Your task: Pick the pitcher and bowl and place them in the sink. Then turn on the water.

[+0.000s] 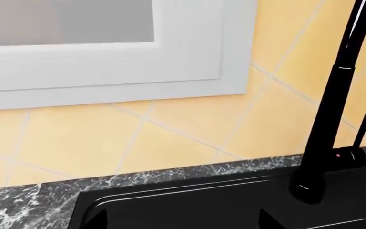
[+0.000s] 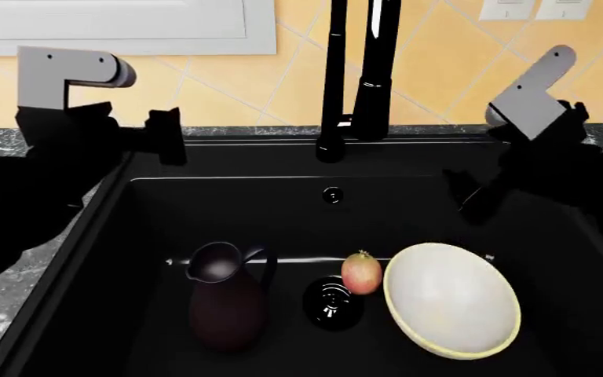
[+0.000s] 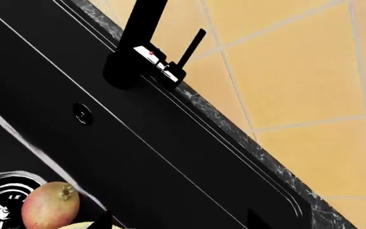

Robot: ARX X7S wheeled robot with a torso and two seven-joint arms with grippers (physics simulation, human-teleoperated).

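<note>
Both arms are held raised over the sink (image 2: 123, 236)'s rear corners. The left claw (image 2: 166, 135) and right claw (image 2: 467, 192) hold nothing; how far they are open cannot be told. Inside the sink, the pitcher (image 2: 226, 302) stands upright and the bowl (image 2: 451, 298) lies tilted.

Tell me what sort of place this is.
Most likely a kitchen, simulated: a black sink with a tall faucet set in a marbled counter, yellow wall tiles, and a pitcher and bowl in the basin.
</note>
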